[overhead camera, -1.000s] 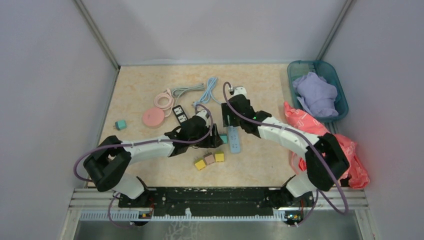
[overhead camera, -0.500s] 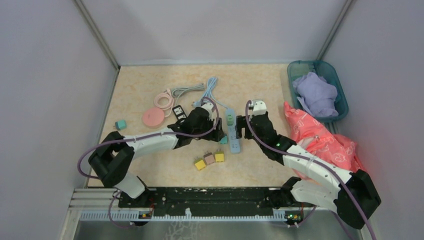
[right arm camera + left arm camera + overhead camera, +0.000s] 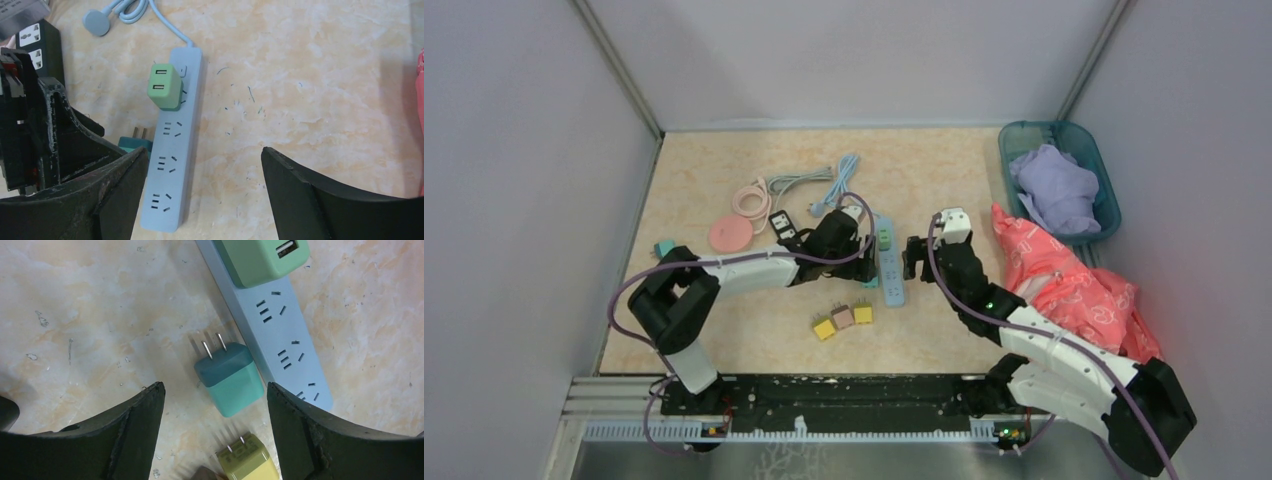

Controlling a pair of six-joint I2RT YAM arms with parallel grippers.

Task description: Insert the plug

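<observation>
Marbled tabletop (image 3: 944,170), green plug (image 3: 164,87) in blue strip (image 3: 170,170), teal plug (image 3: 229,379) whole only at left wrist, both jaws apart.

A beige, marbled table (image 3: 944,160) sits boxed in by plain pale lilac walls: a back wall (image 3: 854,60), a left wall (image 3: 514,200) and a right wall (image 3: 1204,150). Thin grey metal posts (image 3: 619,70) run up both back corners. A black rail (image 3: 854,390) crosses the near edge on a ribbed metal frame (image 3: 594,405). The light is soft and even
</observation>
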